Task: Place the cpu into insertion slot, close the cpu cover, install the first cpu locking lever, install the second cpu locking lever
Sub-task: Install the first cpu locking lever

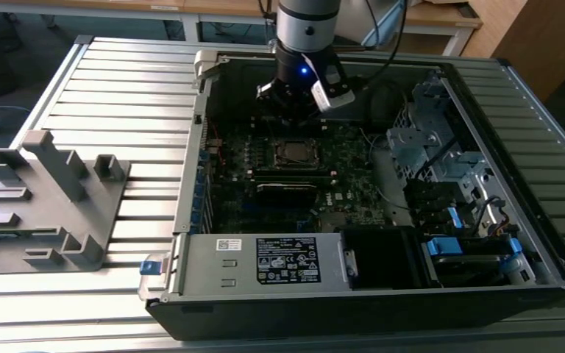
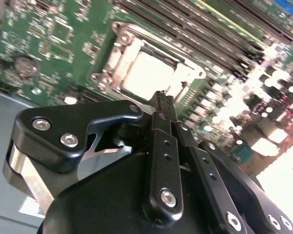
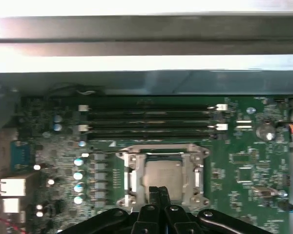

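The cpu [image 3: 162, 176] lies in the insertion slot [image 1: 293, 151] on the green motherboard, its dull silver face [image 2: 145, 73] showing through the window of the cpu cover [image 3: 129, 170]. The cover's silvery frame [image 2: 118, 53] lies flat around the chip. My gripper [image 3: 158, 191] hangs just over the socket's edge with its two black fingers pressed together and nothing between them. In the second wrist view the fingertips [image 2: 163, 97] sit beside the cover's tab. In the exterior view the gripper [image 1: 297, 99] is inside the case, behind the socket. How the locking levers stand is unclear.
The open computer case rests on a slatted metal table. Black memory slots [image 3: 151, 122] run beside the socket, with the case wall [image 3: 146, 44] beyond. A labelled power-supply box [image 1: 263, 261] sits at the front, drive bays [image 1: 440, 147] at the exterior view's right, a grey fixture [image 1: 52, 198] at its left.
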`<state>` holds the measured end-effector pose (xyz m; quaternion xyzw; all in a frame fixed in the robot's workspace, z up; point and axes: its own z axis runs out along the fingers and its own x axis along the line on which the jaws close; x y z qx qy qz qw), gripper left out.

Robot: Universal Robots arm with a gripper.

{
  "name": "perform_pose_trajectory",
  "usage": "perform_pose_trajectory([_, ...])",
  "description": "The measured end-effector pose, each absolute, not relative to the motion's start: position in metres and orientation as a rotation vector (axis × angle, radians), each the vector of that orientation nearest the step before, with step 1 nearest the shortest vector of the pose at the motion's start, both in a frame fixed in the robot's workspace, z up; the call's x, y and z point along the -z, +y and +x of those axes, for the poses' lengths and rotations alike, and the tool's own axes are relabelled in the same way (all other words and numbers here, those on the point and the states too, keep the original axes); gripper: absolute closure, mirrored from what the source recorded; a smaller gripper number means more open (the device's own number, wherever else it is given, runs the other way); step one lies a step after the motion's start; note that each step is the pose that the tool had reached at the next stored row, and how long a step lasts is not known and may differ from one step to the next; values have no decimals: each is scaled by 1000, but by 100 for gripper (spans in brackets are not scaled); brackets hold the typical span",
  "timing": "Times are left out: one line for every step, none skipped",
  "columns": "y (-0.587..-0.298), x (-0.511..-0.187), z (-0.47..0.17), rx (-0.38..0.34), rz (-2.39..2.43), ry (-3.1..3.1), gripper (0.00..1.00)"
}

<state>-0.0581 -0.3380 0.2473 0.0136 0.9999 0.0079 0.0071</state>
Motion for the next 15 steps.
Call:
perform_pose_trajectory([-338, -247, -62, -25, 42, 3127, 89])
perform_pose_trajectory([-338, -247, -65, -25, 42, 3127, 89])
perform_pose_trajectory([-338, -247, -69, -25, 42, 3127, 89])
perform_pose_trajectory([-338, -247, -72, -25, 42, 3127, 89])
perform_pose_trajectory([-338, -246, -76, -25, 42, 3127, 89])
perform_pose_trajectory([-338, -246, -79, -25, 42, 3127, 89])
perform_pose_trajectory([-338, -246, -82, -25, 42, 3127, 89])
perform_pose_trajectory([-338, -246, -85, -25, 42, 3127, 89])
perform_pose_trajectory([-338, -246, -85, -25, 42, 3127, 89])
perform_pose_trajectory([-338, -246, -85, -24, 42, 3127, 89])
perform_pose_trajectory([-338, -246, -85, -24, 42, 3127, 89])
perform_pose_trajectory([-338, -246, -85, -24, 42, 3127, 89])
perform_pose_trajectory([-338, -246, -85, -24, 42, 3127, 89])
perform_pose_trajectory([-338, -246, -85, -24, 42, 3127, 89])
perform_pose_trajectory([-338, -247, -85, -23, 42, 3127, 89])
